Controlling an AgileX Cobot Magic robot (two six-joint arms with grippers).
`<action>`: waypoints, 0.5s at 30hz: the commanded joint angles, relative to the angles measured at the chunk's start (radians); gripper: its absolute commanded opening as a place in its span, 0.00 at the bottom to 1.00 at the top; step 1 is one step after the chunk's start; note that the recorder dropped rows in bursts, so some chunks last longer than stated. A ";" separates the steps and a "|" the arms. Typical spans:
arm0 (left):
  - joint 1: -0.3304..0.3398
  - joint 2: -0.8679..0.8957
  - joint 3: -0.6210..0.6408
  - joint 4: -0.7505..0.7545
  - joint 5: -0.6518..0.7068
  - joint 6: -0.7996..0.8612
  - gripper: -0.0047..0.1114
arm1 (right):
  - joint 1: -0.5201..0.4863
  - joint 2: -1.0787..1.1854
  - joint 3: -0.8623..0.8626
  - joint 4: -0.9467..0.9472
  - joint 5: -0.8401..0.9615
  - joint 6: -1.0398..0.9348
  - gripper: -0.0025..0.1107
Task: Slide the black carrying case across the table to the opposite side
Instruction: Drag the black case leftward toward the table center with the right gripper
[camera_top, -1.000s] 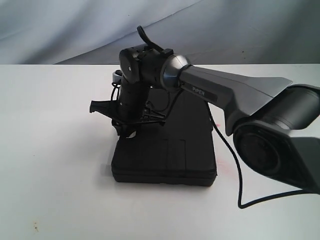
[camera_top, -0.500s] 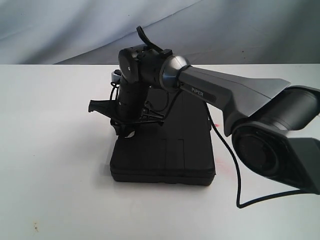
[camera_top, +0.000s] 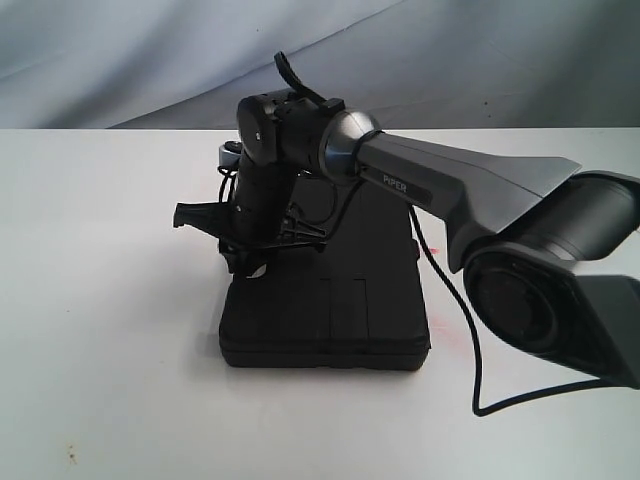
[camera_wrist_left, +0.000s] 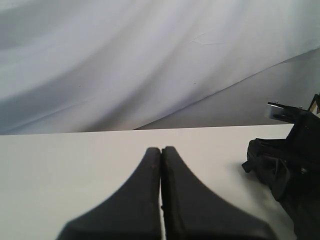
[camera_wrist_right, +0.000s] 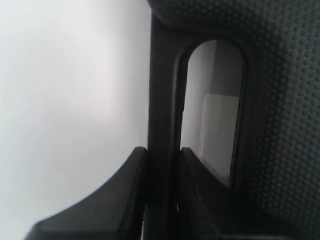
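We see the right gripper (camera_top: 250, 255) pointing straight down onto the case (camera_top: 330, 310), at the edge where the handle is. In the right wrist view its two fingers (camera_wrist_right: 135, 170) pinch the handle (camera_wrist_right: 162, 90) between them, one finger on the outer side and the other down in the slot (camera_wrist_right: 212, 110). The jaws are closed only as far as the bar lets them. Through the slot we see the white table (camera_top: 110, 330).

The case lies flat on the table below this gripper. Most of its body runs off from the fingers toward the right arm (camera_top: 450, 185) and its base. A black cable (camera_top: 470, 340) hangs from that arm and loops onto the table beside the case.

The left gripper (camera_wrist_left: 161, 150) has its fingers pressed together, with nothing between them. It hangs over bare table, and the case is well off to its side, where we see the right arm's wrist (camera_wrist_left: 290, 170).
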 joint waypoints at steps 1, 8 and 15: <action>-0.005 -0.004 0.004 0.001 -0.005 0.000 0.04 | 0.010 -0.010 0.004 0.016 0.013 -0.025 0.03; -0.005 -0.004 0.004 0.001 -0.005 0.000 0.04 | 0.010 -0.010 0.004 0.019 0.005 -0.014 0.35; -0.005 -0.004 0.004 0.001 -0.005 0.000 0.04 | 0.010 -0.013 0.004 0.021 0.009 0.020 0.57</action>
